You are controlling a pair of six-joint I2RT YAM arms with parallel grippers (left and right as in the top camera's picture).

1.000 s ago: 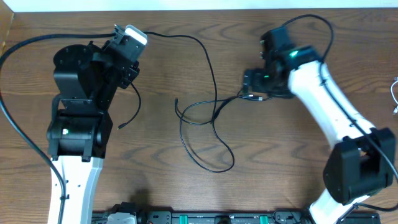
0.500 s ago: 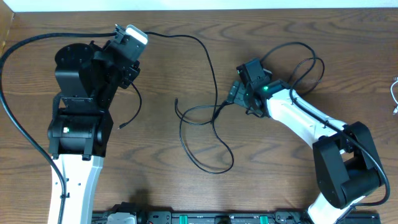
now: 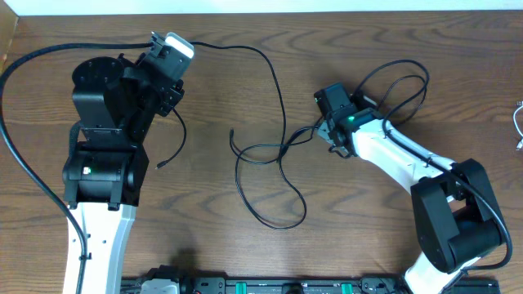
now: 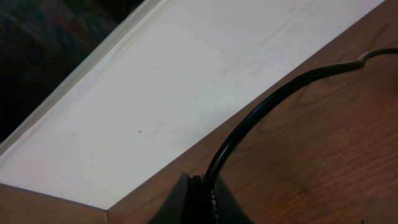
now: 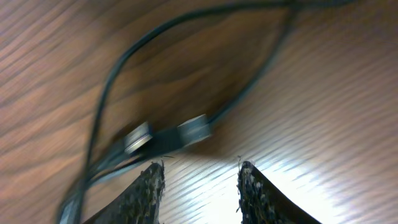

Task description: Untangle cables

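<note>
Thin black cables lie in crossed loops mid-table. One strand runs up and left to my left gripper. In the left wrist view that gripper is shut on the black cable, which arcs away over the wood. A short end dangles below the left arm. My right gripper sits low at the tangle's right end. In the right wrist view its fingertips stand apart with bare table between them, and two small plug ends lie just ahead of the right gripper. A white cable shows at the right edge.
A white strip borders the table's far edge. Thick black arm wires loop behind the right arm and sweep round the left arm. A dark equipment rail lines the front edge.
The right arm swung down and left to the tangle's right end, and its jaws narrowed. The strand there shifted slightly. The left arm stayed still.
</note>
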